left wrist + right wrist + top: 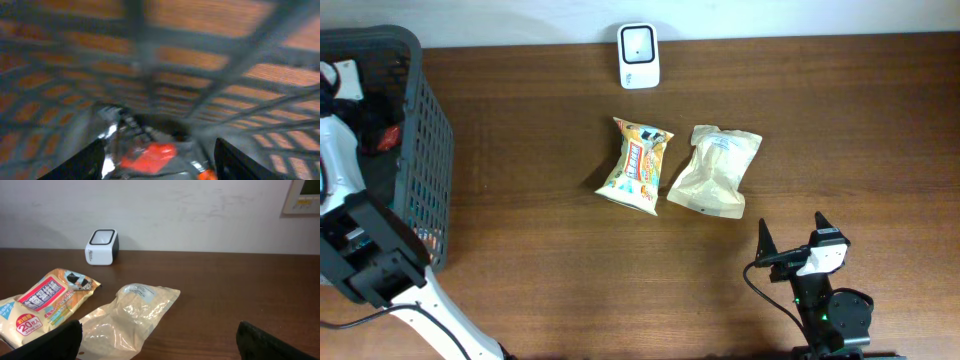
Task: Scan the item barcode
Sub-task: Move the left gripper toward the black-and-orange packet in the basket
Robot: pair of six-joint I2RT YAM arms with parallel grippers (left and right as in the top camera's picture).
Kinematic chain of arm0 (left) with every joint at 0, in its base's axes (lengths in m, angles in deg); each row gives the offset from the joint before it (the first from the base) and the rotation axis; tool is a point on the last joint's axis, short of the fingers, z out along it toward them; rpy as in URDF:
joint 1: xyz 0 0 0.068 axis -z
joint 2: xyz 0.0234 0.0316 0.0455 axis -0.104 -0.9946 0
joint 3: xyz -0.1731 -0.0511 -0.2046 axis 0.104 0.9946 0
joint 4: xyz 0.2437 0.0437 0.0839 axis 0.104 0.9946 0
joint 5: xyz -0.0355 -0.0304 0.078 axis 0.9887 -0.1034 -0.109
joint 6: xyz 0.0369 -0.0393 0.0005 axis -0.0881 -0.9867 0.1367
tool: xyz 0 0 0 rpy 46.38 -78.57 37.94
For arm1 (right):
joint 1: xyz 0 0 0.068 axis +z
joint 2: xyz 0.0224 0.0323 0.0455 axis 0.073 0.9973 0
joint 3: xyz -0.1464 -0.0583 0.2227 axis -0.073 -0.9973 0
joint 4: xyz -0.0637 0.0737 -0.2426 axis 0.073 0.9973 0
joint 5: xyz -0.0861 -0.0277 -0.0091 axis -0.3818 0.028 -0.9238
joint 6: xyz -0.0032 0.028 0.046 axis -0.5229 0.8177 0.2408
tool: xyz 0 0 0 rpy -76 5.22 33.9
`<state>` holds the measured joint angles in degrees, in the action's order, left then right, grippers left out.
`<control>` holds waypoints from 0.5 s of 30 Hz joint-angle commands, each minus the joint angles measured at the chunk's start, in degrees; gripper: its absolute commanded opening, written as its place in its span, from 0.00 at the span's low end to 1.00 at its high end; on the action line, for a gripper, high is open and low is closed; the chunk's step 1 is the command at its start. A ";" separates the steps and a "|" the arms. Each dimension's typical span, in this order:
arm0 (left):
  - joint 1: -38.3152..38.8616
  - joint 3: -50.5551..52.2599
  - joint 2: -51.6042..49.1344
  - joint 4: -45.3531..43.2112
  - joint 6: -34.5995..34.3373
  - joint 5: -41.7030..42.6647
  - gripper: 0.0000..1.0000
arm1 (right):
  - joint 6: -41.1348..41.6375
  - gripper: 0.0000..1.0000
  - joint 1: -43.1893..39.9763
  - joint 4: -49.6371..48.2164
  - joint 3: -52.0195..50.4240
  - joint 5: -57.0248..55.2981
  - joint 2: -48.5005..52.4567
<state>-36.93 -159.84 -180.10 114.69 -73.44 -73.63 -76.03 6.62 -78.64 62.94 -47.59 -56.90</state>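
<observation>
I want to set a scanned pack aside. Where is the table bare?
Bare wood between the basket and the snack bag, and right of the pouch to the table edge. Crowded mid-table: both packs lie side by side near the scanner.

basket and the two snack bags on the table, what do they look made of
Basket: rigid dark grey plastic by the look, matte, moulded open grid. Printed bag: thin plastic film, glossy, crimped ends and creases. Tan bag: shiny crinkled film, probably plastic, partly see-through in the right wrist view; a paper layer cannot be ruled out.
</observation>
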 commanded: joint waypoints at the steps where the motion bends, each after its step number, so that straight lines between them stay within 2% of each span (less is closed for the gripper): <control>1: 2.34 0.15 -2.93 -0.13 1.81 2.64 0.68 | 0.24 0.98 -0.26 0.02 -0.52 -0.68 -0.42; 9: 3.06 0.22 -6.43 -0.39 1.75 -7.93 0.72 | 0.24 0.98 -0.26 0.02 -0.52 -0.70 -0.42; 15: 3.06 0.37 -7.10 1.44 1.75 -7.89 0.68 | 0.24 0.98 -0.26 0.02 -0.52 -0.68 -0.42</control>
<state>-33.98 -160.30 -182.57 113.79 -72.59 -77.32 -76.05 6.62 -78.64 62.94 -47.61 -56.90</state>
